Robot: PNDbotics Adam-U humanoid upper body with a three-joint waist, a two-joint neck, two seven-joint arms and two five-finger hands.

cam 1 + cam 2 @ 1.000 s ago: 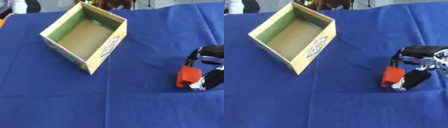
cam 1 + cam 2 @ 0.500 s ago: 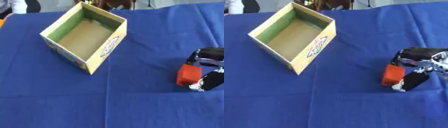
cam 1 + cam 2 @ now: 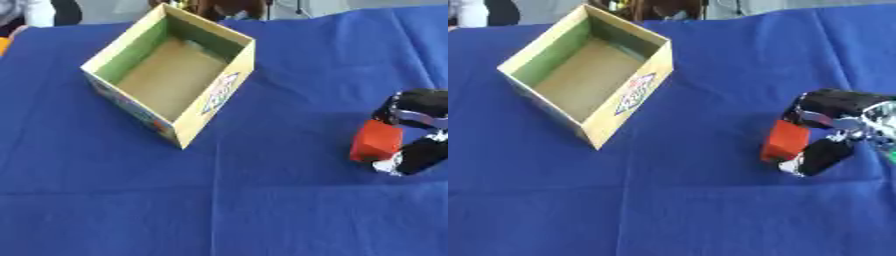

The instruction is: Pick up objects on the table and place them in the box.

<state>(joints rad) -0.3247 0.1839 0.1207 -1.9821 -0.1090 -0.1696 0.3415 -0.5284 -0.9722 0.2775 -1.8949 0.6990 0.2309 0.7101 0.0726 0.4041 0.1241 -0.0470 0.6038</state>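
Note:
An orange-red block (image 3: 785, 141) sits on the blue tablecloth at the right. My right hand (image 3: 839, 122) comes in from the right edge with its fingers and thumb curled round the block, pinching it from above and below. The open cardboard box (image 3: 173, 73), yellow outside with green inner walls and a brown floor, stands at the upper left with nothing in it. My left hand shows in neither view.
The blue cloth (image 3: 219, 200) covers the whole table, with a fold line running down the middle. A small orange thing (image 3: 3, 46) peeks in at the left edge. People stand beyond the far edge.
My right hand has moved slightly toward the far edge with the orange-red block in it. The box has not moved.

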